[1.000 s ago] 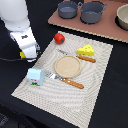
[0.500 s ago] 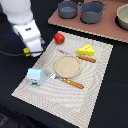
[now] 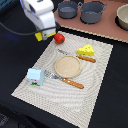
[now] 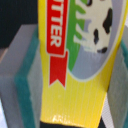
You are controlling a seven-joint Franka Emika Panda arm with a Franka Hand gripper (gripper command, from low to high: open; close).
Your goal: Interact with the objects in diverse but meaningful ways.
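Showing red banner lettering "UTTER" on the yellow rectangular box [image 4: 75, 65], first letter cut off, beside a black-and-white cow drawing and green stripes. Filling nearly the whole wrist view, that box sitting between two grey pads with teal edges [image 4: 22, 75], pressed from both sides. Gripping the yellow rectangular box, the end effector [image 3: 46, 35] of the white robot arm [image 3: 39, 14] hanging above the far left corner of the beige woven placemat [image 3: 95, 100] in the exterior view. Peeking out below the arm there, only small yellow parts of the box [image 3: 39, 37] on either side of the fingers; the rest hidden by the arm. Lying just right of the end effector, the red tomato [image 3: 59, 38]. Resting farther right on the mat, the holed yellow cheese wedge [image 3: 86, 50]. Sitting mid-mat, a round tan wooden plate [image 3: 67, 66], with a wooden-handled fork [image 3: 73, 83] near it and another wooden-handled utensil [image 3: 85, 58] on its far side. Standing at the left mat edge, the white-blue milk carton [image 3: 34, 76]; any print on it too blurred to read. Sitting along the far edge of the desk [image 3: 120, 80] on a reddish board [image 3: 110, 27], two grey pots [image 3: 92, 11], with a third vessel cut off at the right frame border.
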